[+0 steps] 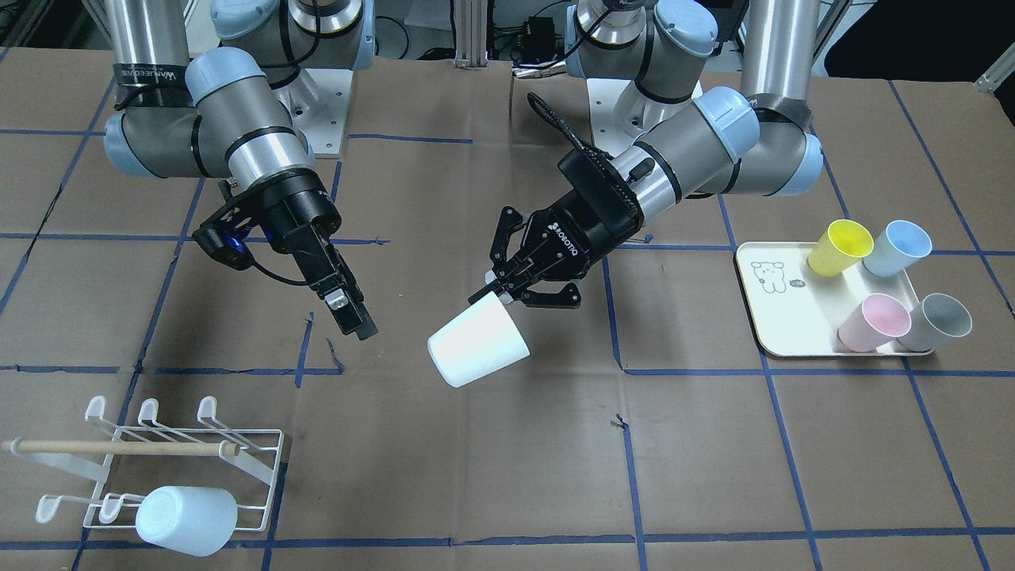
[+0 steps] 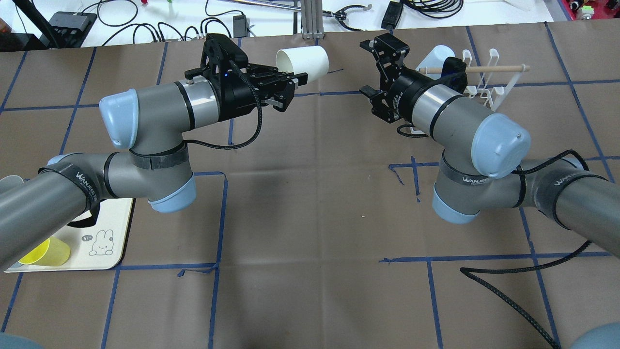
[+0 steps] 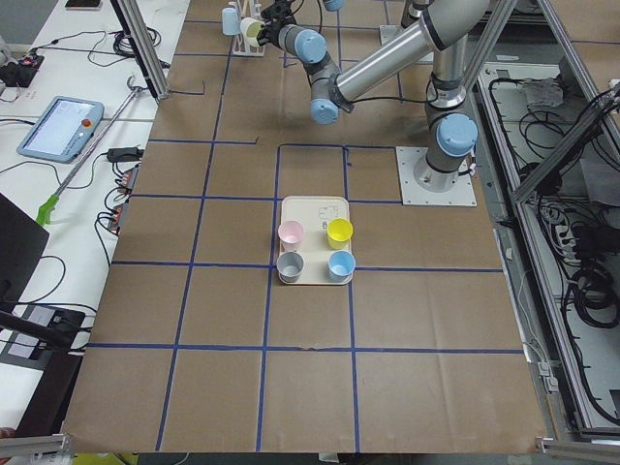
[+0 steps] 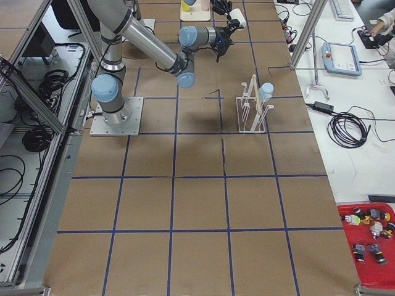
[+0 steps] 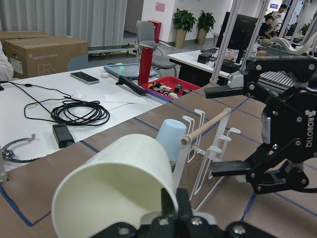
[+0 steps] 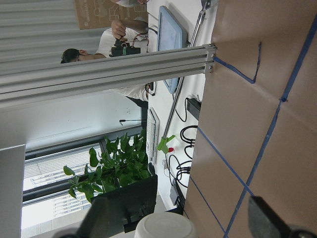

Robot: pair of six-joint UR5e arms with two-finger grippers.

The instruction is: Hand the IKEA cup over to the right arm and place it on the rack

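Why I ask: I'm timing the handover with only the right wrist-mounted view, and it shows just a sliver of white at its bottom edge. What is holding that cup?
Observer: The left pincer has the white cup pinched at its rim and holds it on its side above the table.
Operator: How does it sit relative to my pincer?
Observer: The right pincer is apart from the cup, and the cup's closed base points toward it.
Operator: Is the rack free?
Observer: The rack already carries one pale blue cup on one prong. The other prongs are bare.
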